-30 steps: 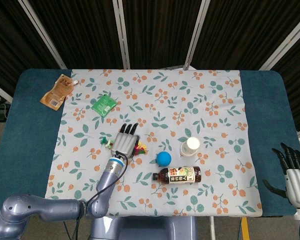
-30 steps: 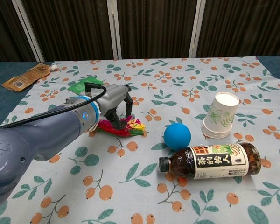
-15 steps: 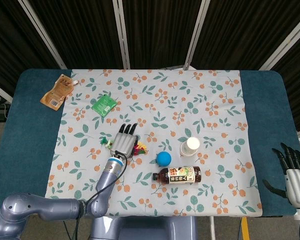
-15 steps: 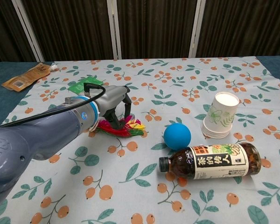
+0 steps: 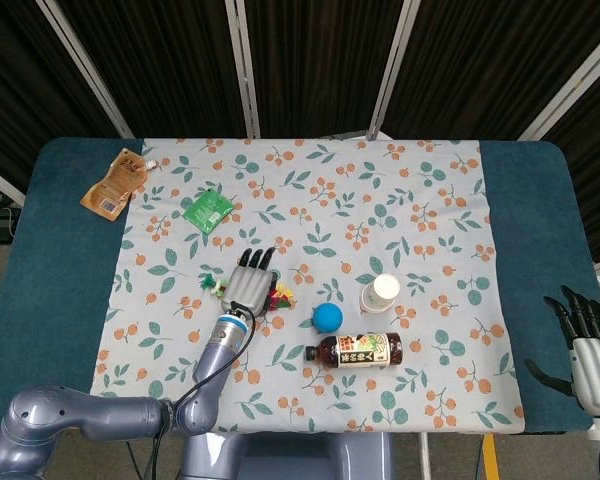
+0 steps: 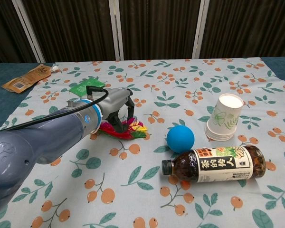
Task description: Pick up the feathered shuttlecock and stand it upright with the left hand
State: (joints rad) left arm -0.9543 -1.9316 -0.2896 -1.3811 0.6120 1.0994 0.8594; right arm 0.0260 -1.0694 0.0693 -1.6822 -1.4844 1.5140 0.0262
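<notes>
The feathered shuttlecock [image 5: 279, 296] [image 6: 130, 129] lies on its side on the flowered cloth, its red, yellow and green feathers showing to the right of my left hand. My left hand [image 5: 248, 285] [image 6: 115, 107] sits over it, palm down. Its fingers reach out past the feathers, and the shuttlecock's base is hidden beneath the palm. The shuttlecock stays flat on the table. My right hand [image 5: 585, 335] hangs open off the table's right edge, holding nothing, and shows only in the head view.
A blue ball [image 5: 328, 317] [image 6: 180, 138] sits just right of the shuttlecock. A tea bottle [image 5: 358, 350] [image 6: 218, 164] lies on its side in front of it. An upside-down paper cup [image 5: 378, 293] [image 6: 223, 123], a green packet [image 5: 209, 210] and a brown pouch [image 5: 114, 182] are nearby.
</notes>
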